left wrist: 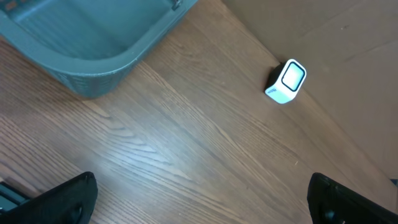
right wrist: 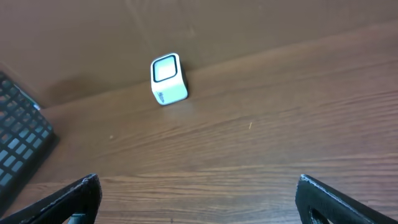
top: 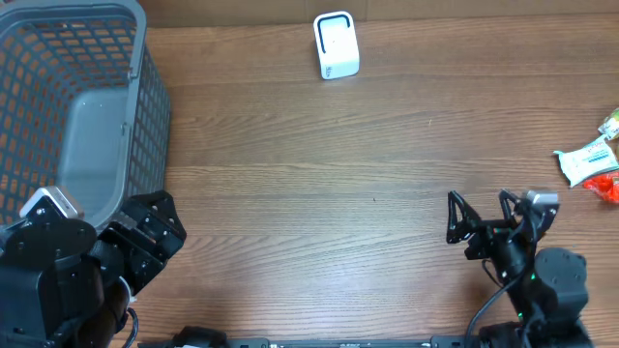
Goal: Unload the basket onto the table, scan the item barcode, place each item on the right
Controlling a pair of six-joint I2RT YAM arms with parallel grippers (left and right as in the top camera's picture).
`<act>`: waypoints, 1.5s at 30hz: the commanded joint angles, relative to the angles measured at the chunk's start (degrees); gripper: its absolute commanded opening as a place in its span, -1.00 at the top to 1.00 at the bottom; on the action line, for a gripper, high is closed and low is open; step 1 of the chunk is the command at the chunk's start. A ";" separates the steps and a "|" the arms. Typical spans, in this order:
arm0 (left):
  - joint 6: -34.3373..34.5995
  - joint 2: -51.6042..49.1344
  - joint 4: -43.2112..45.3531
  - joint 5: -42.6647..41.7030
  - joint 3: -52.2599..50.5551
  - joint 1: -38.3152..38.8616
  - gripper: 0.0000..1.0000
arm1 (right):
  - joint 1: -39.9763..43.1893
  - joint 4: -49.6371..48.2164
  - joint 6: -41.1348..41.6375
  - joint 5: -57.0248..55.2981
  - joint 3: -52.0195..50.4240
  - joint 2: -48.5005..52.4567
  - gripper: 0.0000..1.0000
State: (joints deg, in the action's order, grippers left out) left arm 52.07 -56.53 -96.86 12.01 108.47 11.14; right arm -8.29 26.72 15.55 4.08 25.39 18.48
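Note:
A white box-shaped barcode scanner (top: 336, 44) stands at the table's far edge, its window facing up; it also shows in the left wrist view (left wrist: 287, 81) and the right wrist view (right wrist: 167, 78). The items lie at the right edge: a white and green packet (top: 586, 161) with a red item (top: 606, 187) beside it. My left gripper (top: 155, 232) (left wrist: 202, 199) is open and empty at the near left, over bare wood. At the near right, a short way left of the packet, my right gripper (top: 481, 215) (right wrist: 199, 199) is open and empty too.
A large grey mesh basket (top: 145, 116) fills the far left corner, right beside my left arm; its rim shows in the left wrist view (left wrist: 93, 68). A small green wrapper (top: 611, 123) lies at the right edge, behind the packet.

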 commanded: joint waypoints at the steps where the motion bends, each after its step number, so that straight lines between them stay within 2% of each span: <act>1: -0.85 -0.09 0.07 0.00 0.28 -0.46 -0.99 | -0.26 -4.76 -0.63 0.15 -6.36 -4.02 -1.00; 11: -0.85 -0.09 0.07 0.00 0.28 -0.46 -0.99 | -0.26 -18.88 -0.87 0.59 -16.20 -6.36 -1.00; 16: -0.85 -0.09 0.07 0.00 0.28 -0.46 -0.99 | 0.42 -19.82 -0.85 0.52 -21.03 -13.57 -1.00; 21: -0.85 -0.09 0.07 0.00 0.28 -0.46 -0.99 | 3.08 -22.69 -1.03 0.72 -23.08 -13.88 -1.00; 25: -0.85 -0.09 0.07 0.00 0.28 -0.46 -1.00 | 3.85 -26.01 -4.85 0.70 -24.96 -14.84 -1.00; 30: -0.85 -0.09 0.07 0.00 0.28 -0.46 -0.99 | 4.57 -24.00 -9.66 0.52 -24.94 -15.13 -1.00; 35: -0.85 -0.09 0.07 0.00 0.28 -0.46 -0.99 | 7.37 -22.12 -9.40 0.04 -24.94 -15.56 -1.00; 45: -0.85 -0.09 0.07 0.00 0.28 -0.46 -0.99 | 7.72 -21.92 -9.40 -0.72 -24.92 -18.34 -1.00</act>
State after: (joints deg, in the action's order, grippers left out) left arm 52.07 -56.58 -96.86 12.01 108.47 11.14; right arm -0.95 5.17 6.74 4.03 1.08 0.78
